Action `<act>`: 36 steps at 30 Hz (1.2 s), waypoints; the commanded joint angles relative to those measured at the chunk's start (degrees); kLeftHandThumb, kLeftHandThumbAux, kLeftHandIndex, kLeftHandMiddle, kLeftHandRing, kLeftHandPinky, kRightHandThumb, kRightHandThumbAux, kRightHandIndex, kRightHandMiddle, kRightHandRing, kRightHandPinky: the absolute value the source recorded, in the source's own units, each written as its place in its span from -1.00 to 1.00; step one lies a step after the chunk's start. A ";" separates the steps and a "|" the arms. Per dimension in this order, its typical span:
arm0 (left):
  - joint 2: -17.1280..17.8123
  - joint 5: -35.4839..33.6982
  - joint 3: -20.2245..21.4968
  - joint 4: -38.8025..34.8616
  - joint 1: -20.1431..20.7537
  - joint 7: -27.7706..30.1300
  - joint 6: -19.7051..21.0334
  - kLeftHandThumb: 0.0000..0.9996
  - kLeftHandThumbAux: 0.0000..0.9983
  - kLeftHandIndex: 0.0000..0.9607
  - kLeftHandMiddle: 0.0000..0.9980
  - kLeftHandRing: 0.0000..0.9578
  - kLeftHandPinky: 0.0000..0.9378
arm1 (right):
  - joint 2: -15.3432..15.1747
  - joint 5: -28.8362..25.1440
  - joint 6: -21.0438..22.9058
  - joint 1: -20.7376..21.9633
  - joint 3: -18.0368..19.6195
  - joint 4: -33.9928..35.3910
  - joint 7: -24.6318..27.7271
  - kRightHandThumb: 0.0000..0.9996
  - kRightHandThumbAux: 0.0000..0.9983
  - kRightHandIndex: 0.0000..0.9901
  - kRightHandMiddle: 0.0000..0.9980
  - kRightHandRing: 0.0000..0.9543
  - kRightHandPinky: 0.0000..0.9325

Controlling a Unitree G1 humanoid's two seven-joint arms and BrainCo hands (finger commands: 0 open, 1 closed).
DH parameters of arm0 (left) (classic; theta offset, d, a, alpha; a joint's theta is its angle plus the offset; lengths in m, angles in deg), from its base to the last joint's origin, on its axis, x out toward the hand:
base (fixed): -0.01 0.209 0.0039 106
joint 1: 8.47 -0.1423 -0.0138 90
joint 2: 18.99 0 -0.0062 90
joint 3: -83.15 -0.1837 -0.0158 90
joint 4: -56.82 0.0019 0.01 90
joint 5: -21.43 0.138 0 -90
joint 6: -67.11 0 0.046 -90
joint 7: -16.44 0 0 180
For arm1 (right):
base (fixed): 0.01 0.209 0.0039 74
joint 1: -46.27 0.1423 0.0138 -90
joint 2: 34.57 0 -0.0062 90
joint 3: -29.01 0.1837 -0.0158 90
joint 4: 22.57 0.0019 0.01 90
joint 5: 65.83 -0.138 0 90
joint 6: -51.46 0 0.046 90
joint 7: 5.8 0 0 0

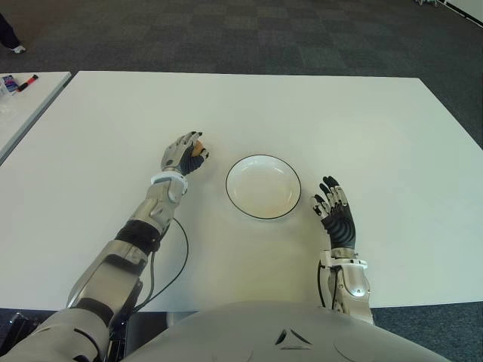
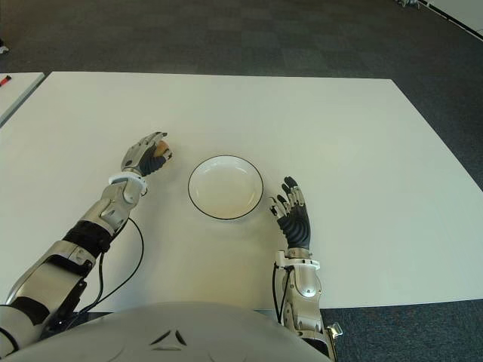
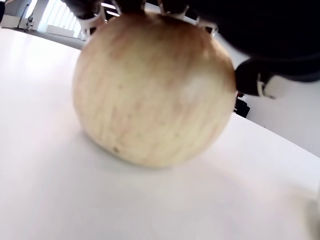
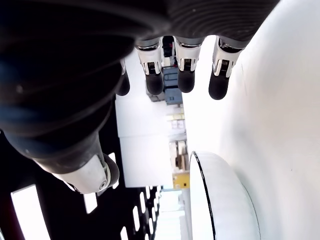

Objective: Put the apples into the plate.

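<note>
A pale yellow apple with a reddish blush (image 3: 152, 90) sits on the white table (image 1: 362, 128), to the left of the plate. My left hand (image 1: 186, 154) is around it from the side, its fingers still open; only a sliver of the apple (image 1: 199, 148) shows between them in the eye views. The white plate with a thin dark rim (image 1: 263, 187) lies in the middle and holds nothing. To the plate's right my right hand (image 1: 333, 205) shows with its fingers (image 4: 185, 75) straight and spread, holding nothing. No other apple is in view.
A second white table (image 1: 23, 105) stands at the far left with small items (image 1: 18, 82) on it. A black cable (image 1: 179, 260) loops beside my left forearm. Dark carpet surrounds the table, and a person's shoe (image 1: 15, 48) shows at the far left.
</note>
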 commanded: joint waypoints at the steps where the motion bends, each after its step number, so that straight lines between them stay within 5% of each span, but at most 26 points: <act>1: -0.30 0.17 -1.44 2.46 -2.14 3.80 2.24 0.56 -0.29 -0.91 -0.83 -0.67 -0.42 | 0.13 -0.71 0.87 0.10 0.40 -0.05 0.25 -0.37 0.42 -0.95 -0.93 -0.89 -0.75; 36: -0.75 0.53 -0.78 6.23 -0.96 -0.90 -2.27 0.70 -0.24 -0.75 -0.46 0.00 0.27 | 1.28 -1.83 1.91 0.75 1.92 -0.26 0.03 -0.25 0.30 -0.86 -0.94 -0.89 -0.62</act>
